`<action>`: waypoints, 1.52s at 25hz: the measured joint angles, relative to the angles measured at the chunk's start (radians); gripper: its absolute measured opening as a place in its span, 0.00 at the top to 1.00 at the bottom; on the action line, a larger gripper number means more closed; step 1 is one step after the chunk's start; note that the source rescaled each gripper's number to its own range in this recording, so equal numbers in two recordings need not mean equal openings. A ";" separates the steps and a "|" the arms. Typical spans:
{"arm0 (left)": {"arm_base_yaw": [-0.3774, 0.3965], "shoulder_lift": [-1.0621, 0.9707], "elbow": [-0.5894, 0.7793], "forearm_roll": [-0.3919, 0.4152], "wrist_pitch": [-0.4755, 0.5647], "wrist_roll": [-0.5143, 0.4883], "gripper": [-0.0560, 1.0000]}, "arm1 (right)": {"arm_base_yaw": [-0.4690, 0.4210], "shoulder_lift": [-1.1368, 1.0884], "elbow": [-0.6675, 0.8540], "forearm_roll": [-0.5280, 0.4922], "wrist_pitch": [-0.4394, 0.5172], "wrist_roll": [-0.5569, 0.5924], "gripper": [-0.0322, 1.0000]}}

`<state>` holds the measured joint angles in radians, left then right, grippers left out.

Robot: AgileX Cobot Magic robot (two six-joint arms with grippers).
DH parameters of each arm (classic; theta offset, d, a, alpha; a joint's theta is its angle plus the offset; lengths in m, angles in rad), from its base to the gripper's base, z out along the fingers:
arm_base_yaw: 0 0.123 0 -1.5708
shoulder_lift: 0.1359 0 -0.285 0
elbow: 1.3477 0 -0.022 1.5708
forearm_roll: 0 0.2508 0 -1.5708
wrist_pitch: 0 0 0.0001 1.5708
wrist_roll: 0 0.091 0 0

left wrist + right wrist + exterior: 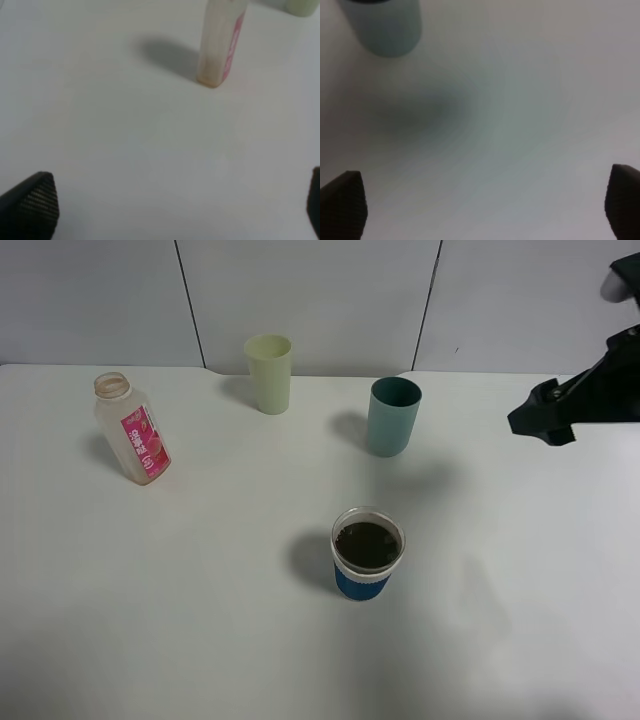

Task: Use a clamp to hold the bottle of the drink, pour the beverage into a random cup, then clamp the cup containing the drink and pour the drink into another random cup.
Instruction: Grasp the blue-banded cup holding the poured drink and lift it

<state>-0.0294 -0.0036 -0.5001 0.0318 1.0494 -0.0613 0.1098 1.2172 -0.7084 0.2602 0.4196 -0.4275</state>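
The bottle of the drink stands capless and nearly drained at the table's left, its pink label facing front; the left wrist view shows the bottle well ahead of my left clamp, whose jaws are wide apart and hold nothing. The short blue-banded cup sits mid-table, filled with the dark brown beverage. Behind it stands the teal tumbler. My right arm hovers at the right edge. Its clamp is open and empty, with the teal tumbler off ahead.
A pale yellow-green tumbler stands at the back, between the bottle and the teal tumbler. The white table runs back to a grey panelled wall. The left arm is outside the high view.
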 joint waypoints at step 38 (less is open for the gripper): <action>0.000 0.000 0.000 0.000 0.000 0.001 0.00 | 0.043 0.312 0.389 -0.986 -0.957 0.756 0.19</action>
<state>-0.0294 -0.0036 -0.5001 0.0318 1.0494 -0.0605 0.1527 1.5295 -0.3196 -0.7260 -0.5375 0.3288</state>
